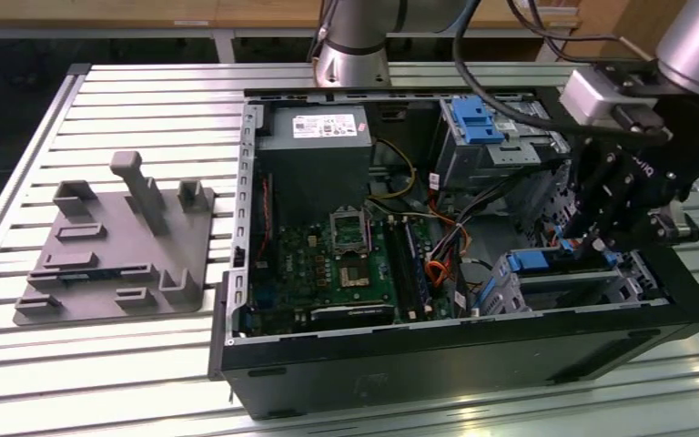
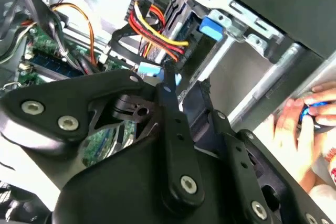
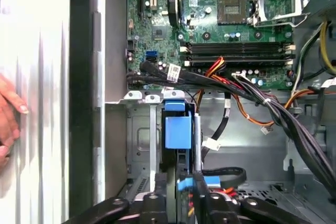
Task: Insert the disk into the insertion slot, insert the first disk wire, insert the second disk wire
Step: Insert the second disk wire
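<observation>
My gripper hangs inside the open computer case, directly over the insertion slot in the corner at the exterior view's right. The disk, in its blue frame, already sits in that slot. Whether the gripper pinches a connector I cannot tell. Judged step: first wire insertion, requiring precise alignment among the loose cables.

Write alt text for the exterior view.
A robot arm's black claw reaches into an open computer case on a slatted table, above a silver drive cage with blue plastic. A grey fixture plate lies at the exterior view's left.
</observation>
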You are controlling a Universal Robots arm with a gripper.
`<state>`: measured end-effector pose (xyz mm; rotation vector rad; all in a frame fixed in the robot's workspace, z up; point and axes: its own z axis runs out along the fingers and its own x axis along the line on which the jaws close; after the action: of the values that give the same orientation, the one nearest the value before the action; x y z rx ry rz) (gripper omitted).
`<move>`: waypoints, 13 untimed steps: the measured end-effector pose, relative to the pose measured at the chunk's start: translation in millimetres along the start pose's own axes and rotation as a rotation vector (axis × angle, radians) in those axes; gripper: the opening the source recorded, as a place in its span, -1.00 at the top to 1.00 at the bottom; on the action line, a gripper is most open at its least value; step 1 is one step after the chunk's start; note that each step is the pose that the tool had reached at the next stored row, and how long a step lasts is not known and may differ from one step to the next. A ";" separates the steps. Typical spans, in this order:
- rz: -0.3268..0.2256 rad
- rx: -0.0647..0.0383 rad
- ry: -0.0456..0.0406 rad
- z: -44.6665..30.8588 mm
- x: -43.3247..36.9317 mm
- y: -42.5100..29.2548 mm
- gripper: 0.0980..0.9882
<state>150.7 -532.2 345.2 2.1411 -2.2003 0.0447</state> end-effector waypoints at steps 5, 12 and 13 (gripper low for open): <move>0.000 0.001 0.0000 -22.7 0.9 0.6 0.47; 0.000 0.003 0.0000 -54.9 -0.3 3.2 0.50; 0.000 0.003 0.0000 -59.4 -0.5 3.5 0.65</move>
<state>149.1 -527.4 404.6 2.1427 -2.2019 0.0484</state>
